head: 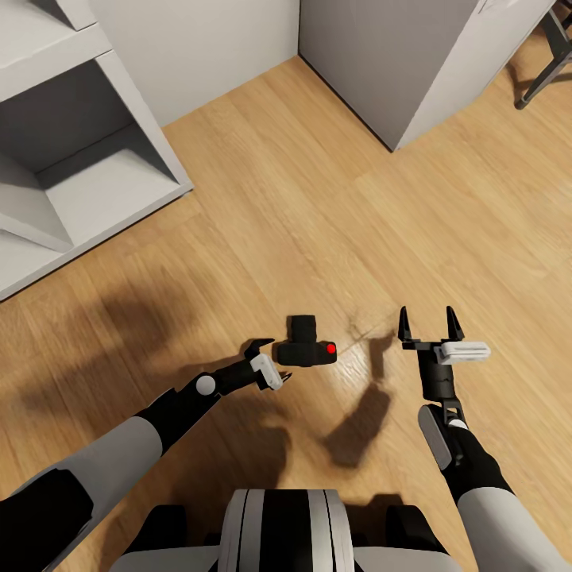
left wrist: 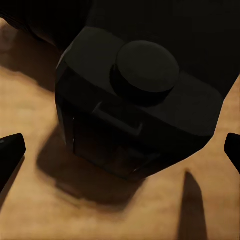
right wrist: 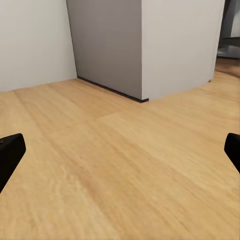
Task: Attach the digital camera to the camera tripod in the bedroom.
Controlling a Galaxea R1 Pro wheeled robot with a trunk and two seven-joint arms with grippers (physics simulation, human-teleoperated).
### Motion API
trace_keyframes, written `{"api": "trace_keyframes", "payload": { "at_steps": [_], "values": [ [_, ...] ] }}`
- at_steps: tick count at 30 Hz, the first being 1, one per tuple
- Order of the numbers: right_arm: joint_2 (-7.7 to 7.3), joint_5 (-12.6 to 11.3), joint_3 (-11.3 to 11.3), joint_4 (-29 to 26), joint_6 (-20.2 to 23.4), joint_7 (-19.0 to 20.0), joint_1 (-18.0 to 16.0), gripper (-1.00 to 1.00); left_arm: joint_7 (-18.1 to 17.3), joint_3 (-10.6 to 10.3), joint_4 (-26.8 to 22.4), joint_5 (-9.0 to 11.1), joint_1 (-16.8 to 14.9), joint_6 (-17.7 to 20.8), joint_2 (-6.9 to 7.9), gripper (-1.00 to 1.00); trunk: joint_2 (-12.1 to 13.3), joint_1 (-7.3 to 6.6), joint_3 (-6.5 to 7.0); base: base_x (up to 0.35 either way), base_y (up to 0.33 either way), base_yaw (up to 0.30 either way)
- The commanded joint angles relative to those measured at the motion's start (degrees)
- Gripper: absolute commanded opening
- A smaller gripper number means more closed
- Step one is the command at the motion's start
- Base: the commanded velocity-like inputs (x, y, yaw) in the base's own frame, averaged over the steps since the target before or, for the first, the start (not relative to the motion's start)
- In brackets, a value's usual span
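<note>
Lying on the wood floor [head: 334, 214], the digital camera [head: 305, 347] is sitting just beyond the left pincer [head: 268, 364], which is gaping to straddle it; the right pincer [head: 430, 322] is hovering spread, empty, in reserve.

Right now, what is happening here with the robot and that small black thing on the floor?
The camera lies on the wood floor in front of the robot. The left gripper is right beside it with its jaws open, so nothing is gripped yet. In the left wrist view the camera sits between the two fingertips. The right gripper is open too, off to the side, holding nothing. A grey shelf unit stands nearby.
</note>
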Motion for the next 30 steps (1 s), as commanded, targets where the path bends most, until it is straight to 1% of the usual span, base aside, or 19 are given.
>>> {"api": "trace_keyframes", "payload": {
  "at_steps": [1,8,18,30],
  "values": [
    [0.00,-0.53,-0.03,0.05,-0.07,0.57,-0.02,1.00,0.17,-0.19,-0.01,-0.26,-0.04,-0.26,0.04,1.00,-0.01,-0.01,-0.02,0.000,0.000,0.000],
    [0.01,-0.53,-0.09,0.10,-0.07,0.55,-0.02,1.00,0.17,-0.19,0.06,-0.26,-0.04,-0.26,0.04,1.00,-0.01,-0.01,-0.02,0.000,0.000,-0.008],
    [0.01,-0.53,-0.07,0.10,-0.07,0.55,-0.02,1.00,0.17,-0.19,0.07,-0.26,-0.04,-0.26,0.04,1.00,-0.01,-0.01,0.14,0.000,0.000,-0.103],
    [0.01,-0.53,-0.03,0.27,-0.15,0.59,-0.02,1.00,0.17,-0.19,0.07,-0.26,-0.04,-0.26,0.04,1.00,-0.01,-0.01,0.15,0.000,0.000,-0.005]
  ]
}}
